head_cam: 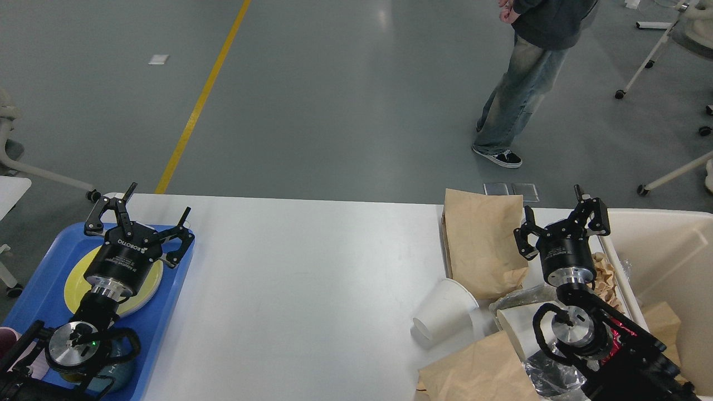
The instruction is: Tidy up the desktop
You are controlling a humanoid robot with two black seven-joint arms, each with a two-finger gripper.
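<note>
Lower right: brown paper bag (479, 370), tipped white cup (443, 314), second paper bag (482, 242) lie on the desktop (312, 267), which spans mid-frame. Beige bin (668, 250) at right holds some paper scrap. Lower left: yellow plate (78, 278) on blue tray (167, 289). Left gripper (150, 214) spread wide, empty. Right gripper (560, 214) parted, empty. Looks partly done; right-side clutter remains.
</note>
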